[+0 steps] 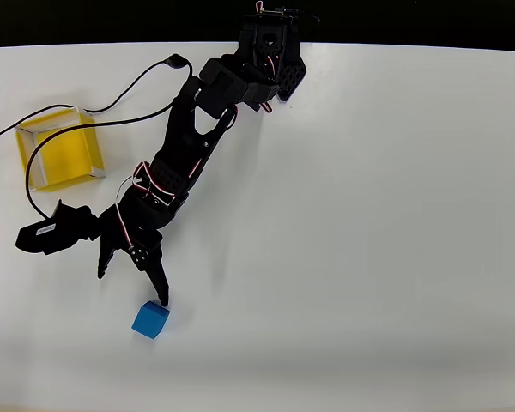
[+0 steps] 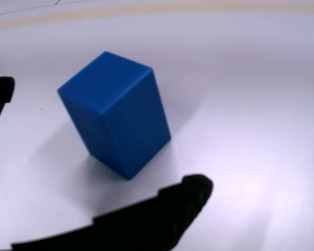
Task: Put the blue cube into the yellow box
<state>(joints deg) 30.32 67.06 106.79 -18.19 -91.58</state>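
Approach to the grasp: the pincer [image 1: 133,287], spread wide and empty, hangs just beside the blue cube [image 1: 150,319] on the white counter [image 1: 369,215], one fingertip [image 1: 162,299] near its edge, evidently to straddle it, while the yellow box [image 1: 60,148] waits well apart.

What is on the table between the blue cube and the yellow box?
In the overhead view, the open gripper and black arm lie between blue cube and yellow box.

Wrist view crops both black fingers [image 2: 146,219] around the blue cube [image 2: 115,117], but neither's touching it.
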